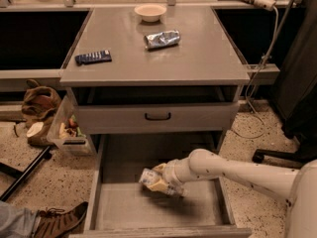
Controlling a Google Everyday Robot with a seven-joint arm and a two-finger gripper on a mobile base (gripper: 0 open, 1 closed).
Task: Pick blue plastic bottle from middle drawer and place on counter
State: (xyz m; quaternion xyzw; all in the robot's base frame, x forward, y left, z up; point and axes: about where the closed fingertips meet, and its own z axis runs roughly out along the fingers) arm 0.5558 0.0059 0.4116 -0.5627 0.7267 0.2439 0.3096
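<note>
The blue plastic bottle (150,179) is a small clear bottle with a pale label, and it lies sideways in my gripper (162,180). The gripper is shut on it and holds it a little above the floor of the open drawer (124,208), near the drawer's centre. My white arm reaches in from the lower right. The grey counter (198,53) is the cabinet's top, above the drawer.
On the counter are a crumpled silvery-blue foil bag (162,38), a small pale bowl (150,11) and a dark flat object (93,57). A closed drawer front with a black handle (157,116) sits above the open drawer. Bags, a bin (69,130) and a shoe (59,219) lie on the floor at left.
</note>
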